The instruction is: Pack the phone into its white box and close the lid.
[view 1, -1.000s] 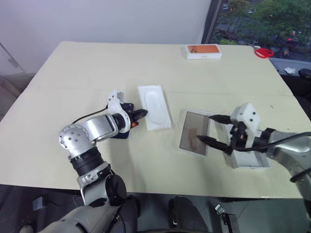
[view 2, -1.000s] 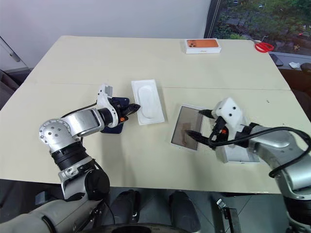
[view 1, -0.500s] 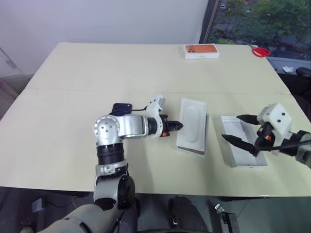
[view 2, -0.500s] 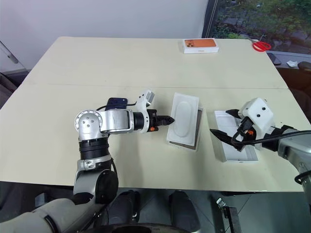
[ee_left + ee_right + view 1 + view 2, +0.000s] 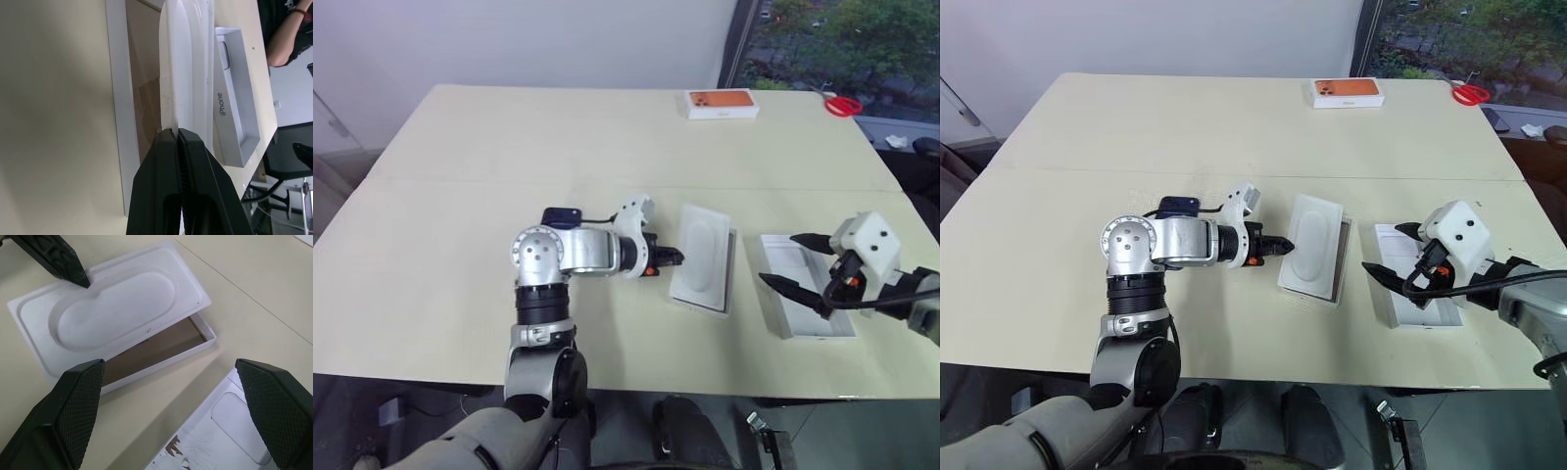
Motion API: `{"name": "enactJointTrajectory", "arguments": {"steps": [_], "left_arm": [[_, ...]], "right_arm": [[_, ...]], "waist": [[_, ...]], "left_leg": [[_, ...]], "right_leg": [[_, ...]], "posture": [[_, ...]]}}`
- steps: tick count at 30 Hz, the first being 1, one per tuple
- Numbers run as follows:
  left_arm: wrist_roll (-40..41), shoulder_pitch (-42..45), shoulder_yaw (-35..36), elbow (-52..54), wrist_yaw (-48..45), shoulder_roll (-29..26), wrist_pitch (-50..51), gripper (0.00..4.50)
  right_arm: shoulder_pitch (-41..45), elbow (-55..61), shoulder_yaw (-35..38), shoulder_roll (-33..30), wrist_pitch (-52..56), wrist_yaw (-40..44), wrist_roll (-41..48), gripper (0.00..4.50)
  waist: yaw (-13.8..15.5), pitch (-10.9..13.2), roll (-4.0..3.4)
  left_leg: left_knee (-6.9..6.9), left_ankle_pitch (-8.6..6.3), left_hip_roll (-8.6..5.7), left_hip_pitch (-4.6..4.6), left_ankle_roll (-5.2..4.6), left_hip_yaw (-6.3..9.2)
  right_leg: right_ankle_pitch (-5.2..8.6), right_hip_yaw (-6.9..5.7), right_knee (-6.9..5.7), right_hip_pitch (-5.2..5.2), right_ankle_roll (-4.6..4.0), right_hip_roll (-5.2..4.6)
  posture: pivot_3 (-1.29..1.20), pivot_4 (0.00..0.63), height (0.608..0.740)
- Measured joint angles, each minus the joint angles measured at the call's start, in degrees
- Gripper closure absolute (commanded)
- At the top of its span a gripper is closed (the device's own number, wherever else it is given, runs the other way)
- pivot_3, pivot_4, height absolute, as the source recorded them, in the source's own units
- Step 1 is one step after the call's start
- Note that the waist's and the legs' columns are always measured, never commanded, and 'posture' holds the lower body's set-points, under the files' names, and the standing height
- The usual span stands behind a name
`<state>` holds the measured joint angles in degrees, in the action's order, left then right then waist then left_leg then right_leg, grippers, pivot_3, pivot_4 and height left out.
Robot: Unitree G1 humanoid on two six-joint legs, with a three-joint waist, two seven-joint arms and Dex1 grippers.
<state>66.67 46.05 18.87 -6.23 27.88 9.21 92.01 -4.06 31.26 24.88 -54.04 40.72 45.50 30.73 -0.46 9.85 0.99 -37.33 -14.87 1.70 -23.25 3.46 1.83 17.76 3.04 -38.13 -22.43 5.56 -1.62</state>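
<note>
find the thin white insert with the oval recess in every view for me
Left eye view: insert at centre, just right of the left hand.
Right eye view: insert at centre again.
Left wrist view: insert seen nearly edge-on, running away from the shut fingers.
Right wrist view: insert lying askew over the white box.
Shared landmark: the left hand's black tip at the insert's edge.

Arms: silver-grey metal segments with black joint rings; white housings at the wrists; black cables looped alongside. Left claw (image 5: pixel 674 258): two black fingers, small orange detail at base. Right claw (image 5: pixel 799 262): black, cross-hatched pads (image 5: pixel 73 396).
</note>
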Motion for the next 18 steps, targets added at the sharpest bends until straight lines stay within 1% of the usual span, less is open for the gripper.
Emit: {"name": "enactJointTrajectory", "arguments": {"steps": [2, 5, 7, 8, 11, 12, 18], "left_arm": [[-0.2, 0.0, 0.0, 0.0, 0.1, 0.0, 0.0, 4.45], [-0.6, 0.0, 0.0, -0.1, 0.1, 0.1, 0.0, 3.51], [-1.2, 0.0, 0.0, -0.4, 0.0, 0.1, 0.0, 2.59], [-1.2, 0.0, 0.0, -0.4, -0.1, 0.1, 0.0, 2.00], [-1.4, 0.0, 0.0, -0.4, -0.6, 0.1, 0.0, 0.46], [-1.5, 0.0, 0.0, -0.4, -0.8, 0.1, 0.0, 0.02], [-1.1, 0.0, 0.4, -0.3, -2.7, 0.0, 0.0, 0.02]], "right_arm": [[0.0, 0.0, 0.0, 0.0, 0.0, -0.1, 0.0, 0.00], [0.0, 0.0, 0.0, 0.1, 0.0, -0.2, 0.0, 0.00], [0.2, 0.1, -0.3, 0.3, 0.0, -0.3, 0.2, 0.00], [0.2, 0.1, -0.5, 0.6, 0.0, -0.4, 0.3, 0.00], [0.3, 0.3, -1.5, 0.9, 0.0, -0.6, 0.6, 0.00], [0.4, 0.4, -1.6, 0.9, 0.0, -0.7, 0.6, 0.00], [1.8, 0.6, -3.1, 1.1, 0.0, -1.1, 0.9, 0.00]], "waist": [[0.0, 0.0, 0.00], [0.0, 0.0, 0.00], [0.0, 0.0, 0.00], [0.0, 0.0, 0.00], [0.0, 0.0, 0.00], [0.0, 0.0, 0.00], [-0.1, 0.0, 0.00]], "left_leg": [[0.00, 0.00, 0.00, 0.00, 0.00, 0.00], [0.00, 0.00, 0.00, 0.00, 0.00, 0.01], [0.00, 0.00, 0.00, 0.00, 0.00, 0.00], [0.00, 0.00, 0.00, 0.00, 0.00, 0.01], [0.00, 0.00, 0.00, 0.00, 0.01, 0.00], [0.00, 0.00, 0.00, 0.00, 0.01, 0.00], [0.01, 0.01, 0.00, 0.00, 0.01, 0.01]], "right_leg": [[0.00, 0.00, 0.00, 0.00, 0.00, 0.00], [0.00, 0.00, 0.00, 0.00, 0.00, 0.00], [0.00, 0.00, 0.00, 0.00, 0.00, 0.00], [0.00, 0.00, 0.00, 0.00, 0.00, 0.00], [0.00, 0.00, 0.00, 0.00, 0.00, 0.00], [0.00, 0.00, 0.00, 0.00, 0.00, 0.00], [0.00, 0.00, 0.00, -0.01, 0.00, 0.00]], "posture": [[0.00, 0.150, 0.740], [0.00, 0.150, 0.740], [0.00, 0.150, 0.740], [0.00, 0.150, 0.740], [0.00, 0.150, 0.740], [0.00, 0.150, 0.740], [0.00, 0.150, 0.740]]}}
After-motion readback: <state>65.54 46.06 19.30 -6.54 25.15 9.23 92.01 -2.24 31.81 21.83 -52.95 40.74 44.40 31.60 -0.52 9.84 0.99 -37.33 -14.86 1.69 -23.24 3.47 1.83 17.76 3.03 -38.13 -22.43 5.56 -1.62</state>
